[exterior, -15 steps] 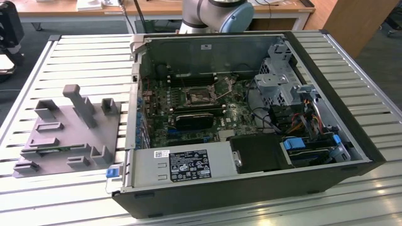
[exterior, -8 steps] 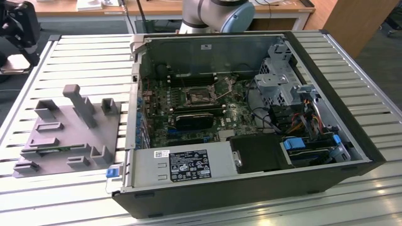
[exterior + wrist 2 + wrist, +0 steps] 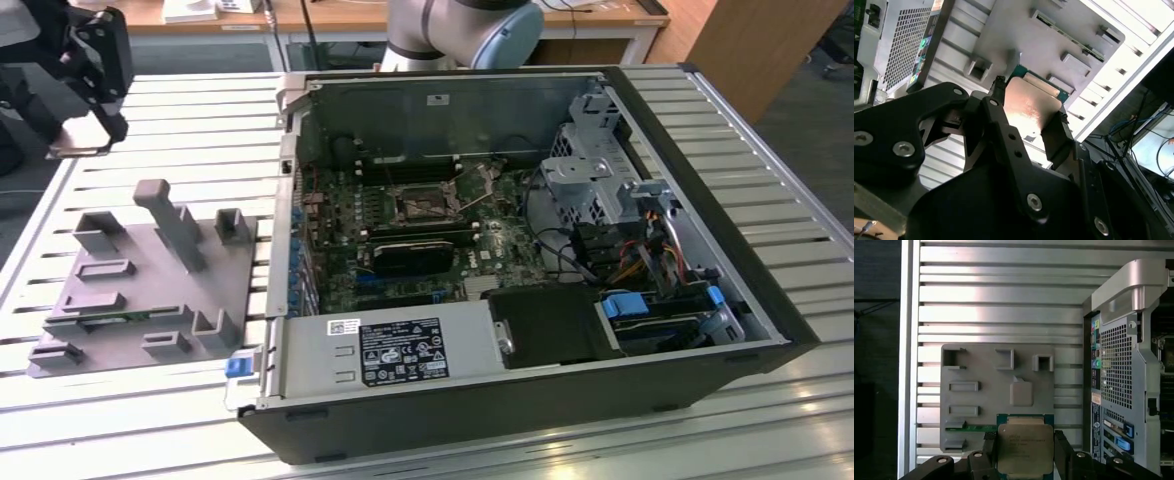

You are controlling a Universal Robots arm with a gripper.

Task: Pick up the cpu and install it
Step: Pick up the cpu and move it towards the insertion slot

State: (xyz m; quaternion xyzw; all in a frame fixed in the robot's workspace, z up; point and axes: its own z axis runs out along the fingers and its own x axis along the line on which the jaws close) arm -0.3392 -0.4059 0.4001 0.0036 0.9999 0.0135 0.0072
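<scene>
- Gripper (image 3: 1024,437) is clamped on the cpu (image 3: 1025,454), one black finger (image 3: 990,447) on each of two opposite edges.
- Cpu's silvery top plate faces the first wrist view, with a thin green rim showing along its far edge.
- In the second wrist view the cpu (image 3: 1028,114) sits between the same two fingers, its metal face catching a warm glare.
- Grey fixture plate (image 3: 999,390) lies flat on the slatted metal table (image 3: 1004,295) behind the cpu. It carries raised blocks and slots, and a green board strip (image 3: 976,428) sits in one slot.
- In the exterior view the gripper (image 3: 83,132) hangs at the far corner on the exterior view's left, raised clear of the fixture (cannot tell how high).
- Open computer case (image 3: 534,250) lies on its side on the exterior view's right of the fixture, motherboard (image 3: 400,240) exposed.
- Black socket frame (image 3: 420,200) on the motherboard is well apart from the gripper and the cpu.
</scene>
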